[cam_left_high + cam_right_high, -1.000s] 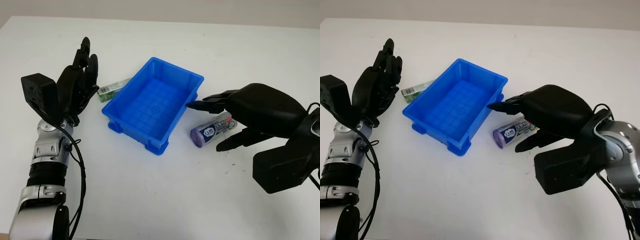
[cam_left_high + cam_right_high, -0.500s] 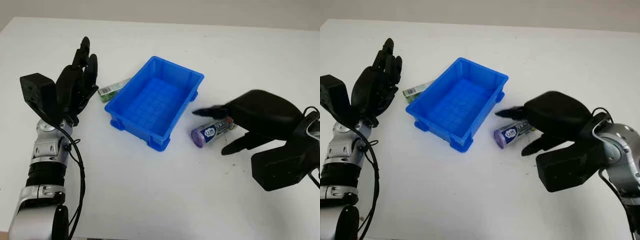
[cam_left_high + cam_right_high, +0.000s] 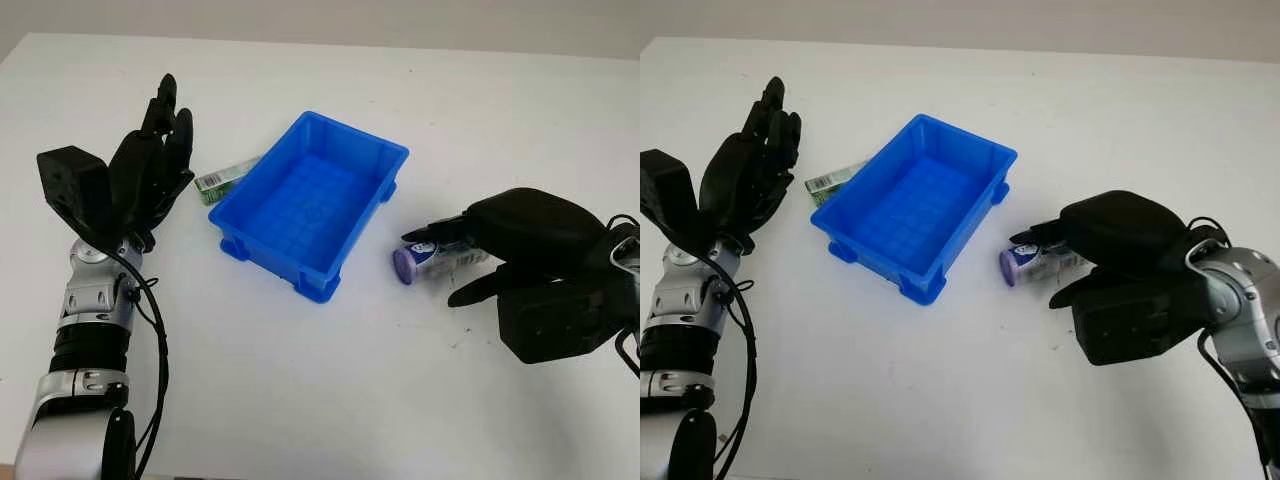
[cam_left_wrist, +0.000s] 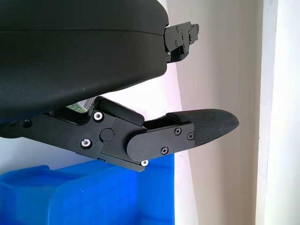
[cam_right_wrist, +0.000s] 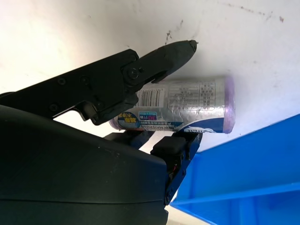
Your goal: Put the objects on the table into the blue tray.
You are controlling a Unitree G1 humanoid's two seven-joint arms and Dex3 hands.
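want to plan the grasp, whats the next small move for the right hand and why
Probably close the right hand on the purple-capped can: its fingers already bracket the can lying on the table beside the blue tray, not yet lifted. The left hand is open, raised.

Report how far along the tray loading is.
Done: nothing; the blue tray holds no objects. In hand: the right hand is down over the purple-capped can lying on the table right of the tray, fingers on both sides of it; it isn't lifted. Left: get that can in, then the green box on the tray's left, by the raised, open left hand.
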